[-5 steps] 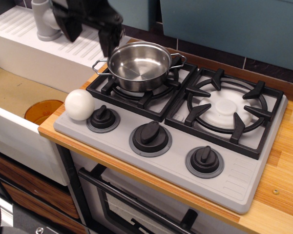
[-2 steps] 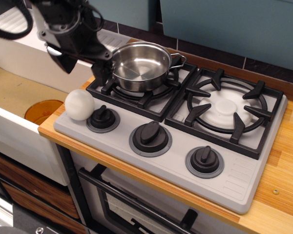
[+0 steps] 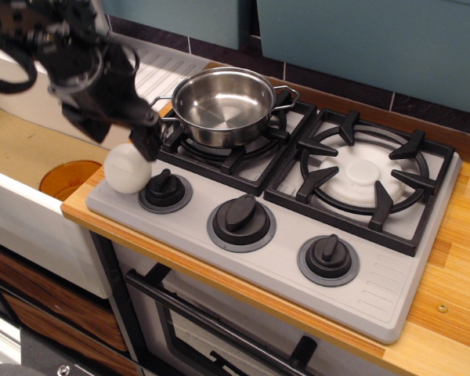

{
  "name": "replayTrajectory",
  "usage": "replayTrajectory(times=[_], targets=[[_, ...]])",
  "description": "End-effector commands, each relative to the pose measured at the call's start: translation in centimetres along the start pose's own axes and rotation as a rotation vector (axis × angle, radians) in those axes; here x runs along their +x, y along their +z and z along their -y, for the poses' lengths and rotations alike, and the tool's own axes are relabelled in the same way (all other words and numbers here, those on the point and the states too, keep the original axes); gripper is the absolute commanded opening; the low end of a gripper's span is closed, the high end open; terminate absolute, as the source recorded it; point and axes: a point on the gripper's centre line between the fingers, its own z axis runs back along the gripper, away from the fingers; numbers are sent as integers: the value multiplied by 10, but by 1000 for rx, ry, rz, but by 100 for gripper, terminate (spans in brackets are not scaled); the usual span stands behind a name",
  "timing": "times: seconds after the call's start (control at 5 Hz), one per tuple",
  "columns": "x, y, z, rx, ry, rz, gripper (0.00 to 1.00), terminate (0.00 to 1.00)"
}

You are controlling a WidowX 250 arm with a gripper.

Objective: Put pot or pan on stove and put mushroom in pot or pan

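The pot [image 3: 223,105] sat on the stove's [image 3: 282,235] left burner. The mushroom [image 3: 127,168] lay at the stove's front-left corner, the tool [image 3: 117,129] spread open just above it, holding nothing.

Shiny steel pot [image 3: 223,104] upright on grey stove's [image 3: 282,262] left burner; white round mushroom [image 3: 127,168] at counter's left edge.
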Motion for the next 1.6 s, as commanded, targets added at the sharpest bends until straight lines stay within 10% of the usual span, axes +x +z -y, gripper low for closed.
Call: replayTrajectory(times=[0.0,0.4,0.6,1.4], targets=[[-2,-16,1,-20,26,69,100,0],[-8,-27,2,-49,46,82,100,0],[-7,-26,7,-47,75,69,0,0],[64,29,15,-8,90,-20,0,0]])
